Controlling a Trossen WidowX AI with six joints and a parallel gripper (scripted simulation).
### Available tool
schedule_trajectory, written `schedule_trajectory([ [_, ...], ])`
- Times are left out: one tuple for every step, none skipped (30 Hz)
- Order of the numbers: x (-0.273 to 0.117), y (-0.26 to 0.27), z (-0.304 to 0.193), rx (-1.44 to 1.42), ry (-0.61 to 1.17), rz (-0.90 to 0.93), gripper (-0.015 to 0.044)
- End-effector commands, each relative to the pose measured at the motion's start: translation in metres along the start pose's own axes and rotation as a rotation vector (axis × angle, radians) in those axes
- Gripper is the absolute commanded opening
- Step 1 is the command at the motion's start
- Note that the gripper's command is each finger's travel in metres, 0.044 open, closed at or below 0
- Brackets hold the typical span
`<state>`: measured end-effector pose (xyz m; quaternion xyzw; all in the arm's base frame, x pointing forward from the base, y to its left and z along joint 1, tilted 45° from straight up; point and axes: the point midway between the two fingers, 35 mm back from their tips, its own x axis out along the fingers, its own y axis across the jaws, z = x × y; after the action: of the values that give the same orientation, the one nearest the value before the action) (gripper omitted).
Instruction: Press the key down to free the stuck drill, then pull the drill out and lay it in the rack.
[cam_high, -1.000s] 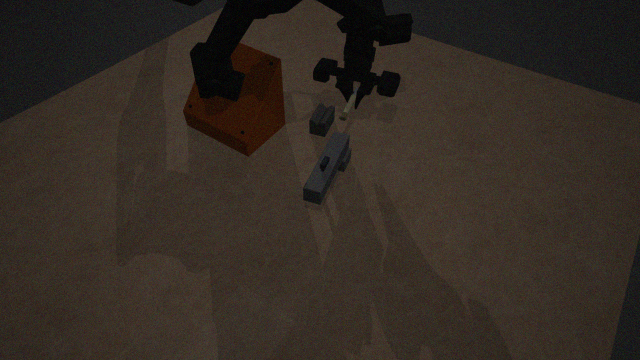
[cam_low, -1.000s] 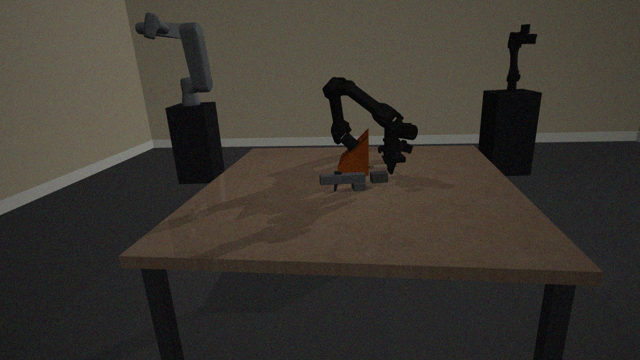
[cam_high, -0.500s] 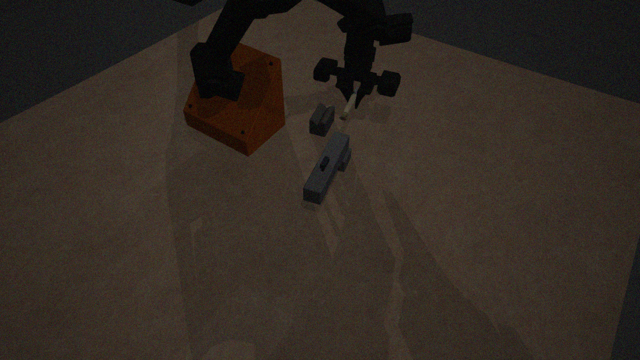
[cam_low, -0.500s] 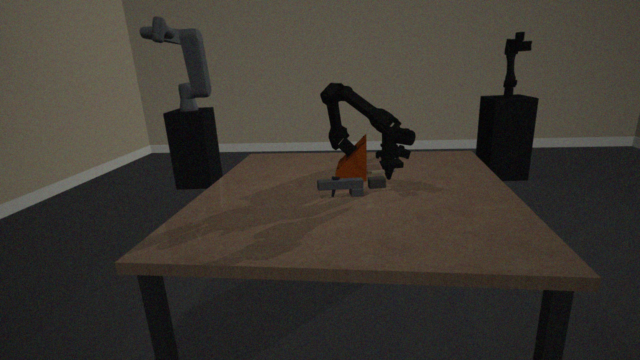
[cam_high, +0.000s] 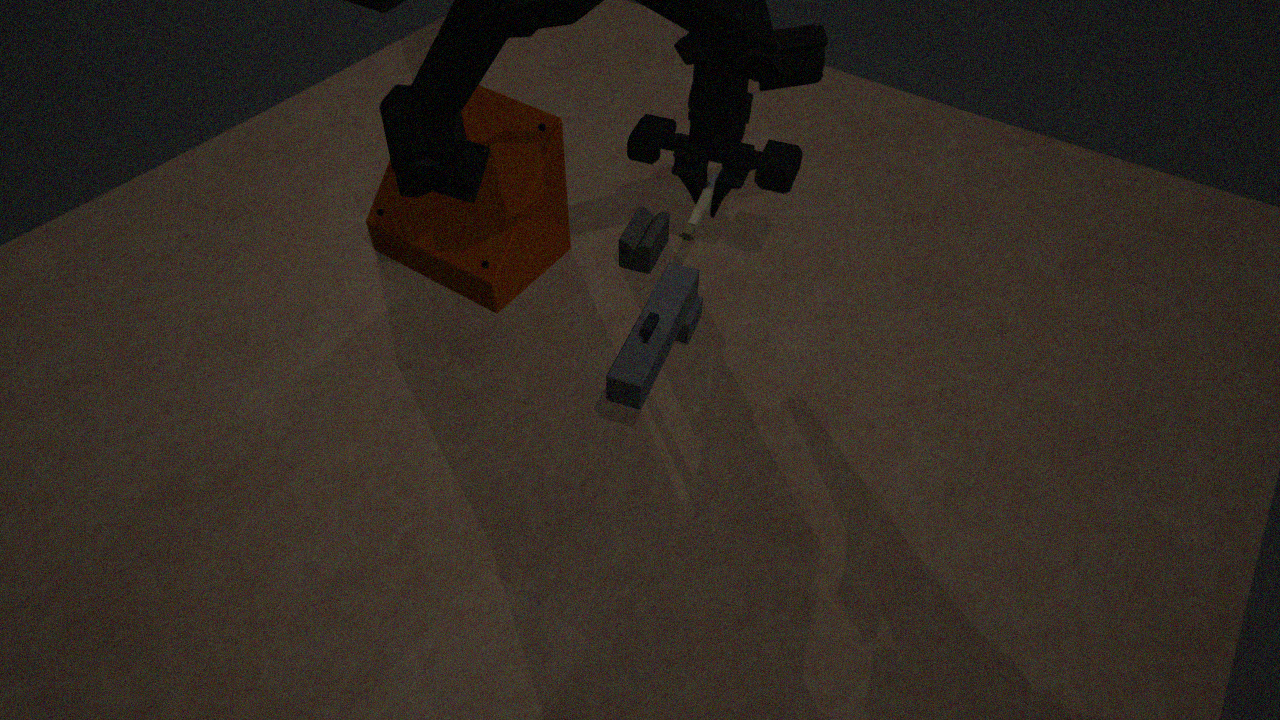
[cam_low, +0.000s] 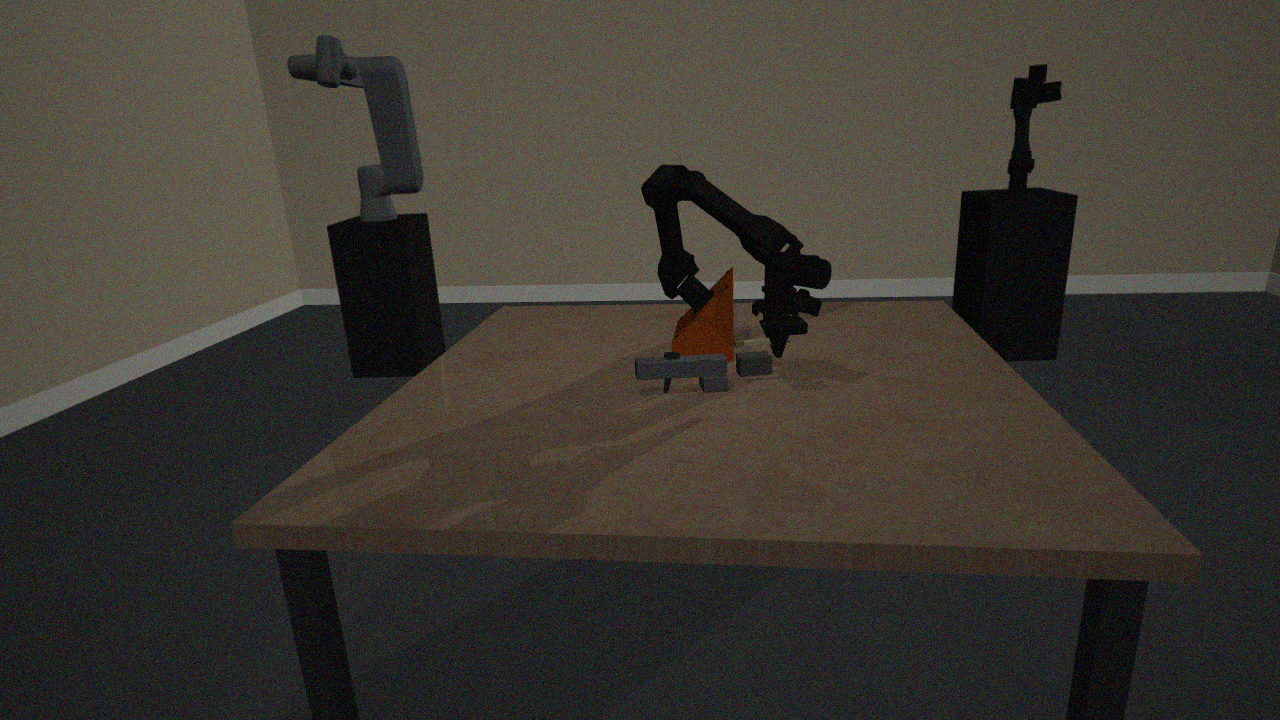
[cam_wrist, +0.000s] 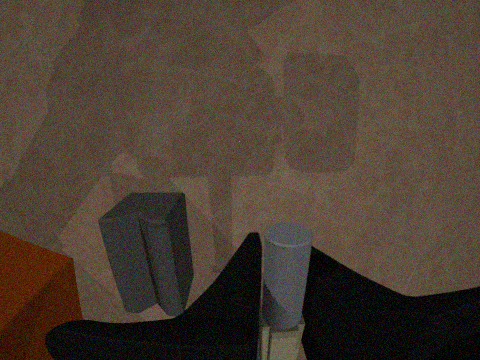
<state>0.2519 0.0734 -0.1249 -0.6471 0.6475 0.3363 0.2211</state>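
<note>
"Drill (cam_high: 698, 214) (cam_low: 753, 343) (cam_wrist: 287, 275) where?"
"Top view, upper middle: between the jaws, tail jutting out down-left. Jaws nearly closed, gripping it."
"Step?"
"Looks freed; clear of the holder (cam_high: 631, 362) (cam_low: 693, 367). Carrying stage, I'd judge."
"Next?"
"Shift left in top view, line up with the grooved rack (cam_high: 642, 241) (cam_low: 753, 363) (cam_wrist: 145, 255), lower, release. Rack stands just beside."

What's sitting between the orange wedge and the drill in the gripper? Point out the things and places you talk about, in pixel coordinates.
The grey grooved block (cam_high: 637, 254) (cam_low: 753, 363) (cam_wrist: 127, 260) stands between the orange wedge (cam_high: 528, 210) (cam_low: 714, 331) (cam_wrist: 30, 280) and the drill (cam_high: 695, 220) (cam_low: 756, 343) (cam_wrist: 287, 275); the top and wrist views show it.
</note>
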Motion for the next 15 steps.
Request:
schedule_trajectory([
  [-0.002, -0.002, 0.001, 0.005, -0.005, -0.004, 0.0],
  [-0.002, -0.002, 0.001, 0.005, -0.005, -0.004, 0.0],
  [-0.002, -0.002, 0.001, 0.005, -0.005, -0.004, 0.0],
  [-0.002, -0.002, 0.001, 0.005, -0.005, -0.004, 0.0],
  [-0.003, -0.002, 0.001, 0.005, -0.005, -0.004, 0.0],
  [-0.003, -0.002, 0.001, 0.005, -0.005, -0.004, 0.0],
  [-0.003, -0.002, 0.002, 0.005, -0.005, -0.004, 0.0],
  [-0.003, -0.002, 0.002, 0.005, -0.005, -0.004, 0.0],
  [-0.002, -0.001, 0.002, 0.005, -0.005, -0.004, 0.0],
  [-0.002, 0.001, 0.002, 0.005, -0.005, -0.004, 0.0],
  [-0.002, 0.003, 0.002, 0.005, -0.005, -0.004, 0.0],
  [-0.001, 0.005, 0.002, 0.005, -0.005, -0.004, 0.0],
  [-0.001, 0.007, 0.003, 0.005, -0.005, -0.004, 0.0],
  [-0.001, 0.009, 0.004, 0.005, -0.005, -0.004, 0.0],
  [-0.001, 0.011, 0.004, 0.005, -0.005, -0.004, 0.0],
])
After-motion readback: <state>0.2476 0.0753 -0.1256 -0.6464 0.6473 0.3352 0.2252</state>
